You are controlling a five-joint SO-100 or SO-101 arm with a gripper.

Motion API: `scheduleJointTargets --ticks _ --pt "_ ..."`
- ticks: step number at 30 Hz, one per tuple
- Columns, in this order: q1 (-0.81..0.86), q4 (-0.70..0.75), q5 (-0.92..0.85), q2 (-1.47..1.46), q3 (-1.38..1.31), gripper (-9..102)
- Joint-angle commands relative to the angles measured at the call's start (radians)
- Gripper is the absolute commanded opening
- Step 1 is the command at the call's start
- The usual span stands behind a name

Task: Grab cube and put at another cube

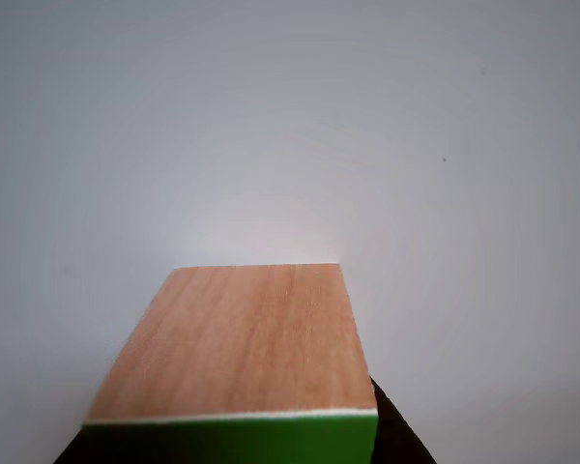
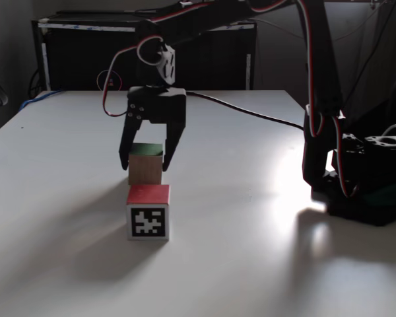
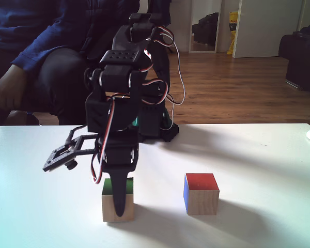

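Around cube (image 2: 145,165), tool (image 2: 144,160) jaws straddling, contact unclear.

Cube (image 1: 234,338) cut off at bottom edge, green face blurred, person (image 3: 46,46) cropped at top

pincer (image 2: 145,163) straddling cube (image 2: 145,169), another cube (image 2: 148,212) in front

1. The cube (image 1: 237,338) shows matt, fine-grained wood with a smooth green painted face.
2. The gripper (image 2: 145,164) looks matt black plastic.
3. The table (image 2: 251,264) is smooth, slightly glossy white.
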Motion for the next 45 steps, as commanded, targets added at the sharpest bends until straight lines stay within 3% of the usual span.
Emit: scheduleJointTargets --ticks 1,11,24,34,45 --pt "-0.008 -0.011 0.006 0.005 -0.035 22" --pt "-0.052 0.037 0.048 0.155 0.008 18" --pt "-0.371 0.087 0.219 0.670 0.288 18" --pt "-0.535 0.146 0.334 0.577 0.221 19" --pt "-0.572 0.173 0.371 0.436 0.071 19"
